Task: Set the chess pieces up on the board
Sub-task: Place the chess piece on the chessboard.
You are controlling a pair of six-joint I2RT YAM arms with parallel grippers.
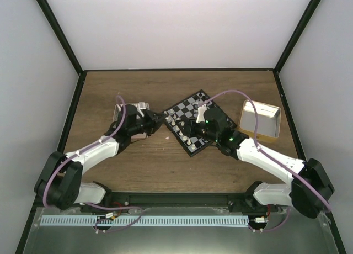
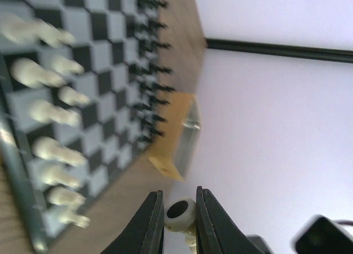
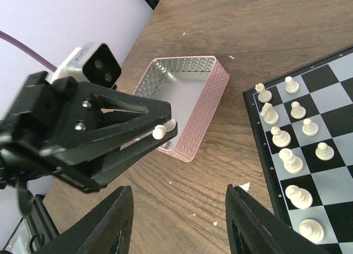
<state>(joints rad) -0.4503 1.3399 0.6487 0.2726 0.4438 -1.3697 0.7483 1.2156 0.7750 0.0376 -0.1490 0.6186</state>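
The board (image 1: 190, 104) lies turned like a diamond at mid-table. Cream-white chess pieces (image 3: 281, 137) stand in two rows along its left edge, and black pieces (image 2: 151, 88) line the far side. My left gripper (image 2: 179, 210) hangs above the wood just left of the board, shut on a small cream-white pawn (image 2: 179, 214). The right wrist view shows the same pawn (image 3: 160, 132) pinched at the fingertips. My right gripper (image 3: 179, 190) stands open over the board's left edge (image 1: 193, 126), facing the left gripper, with nothing between its fingers.
A pink square tray (image 3: 187, 94) with a silvery inside sits left of the board, below the left arm. A tan box (image 1: 260, 120) stands to the board's right. White crumbs (image 3: 242, 186) lie on the wood by the board's rim.
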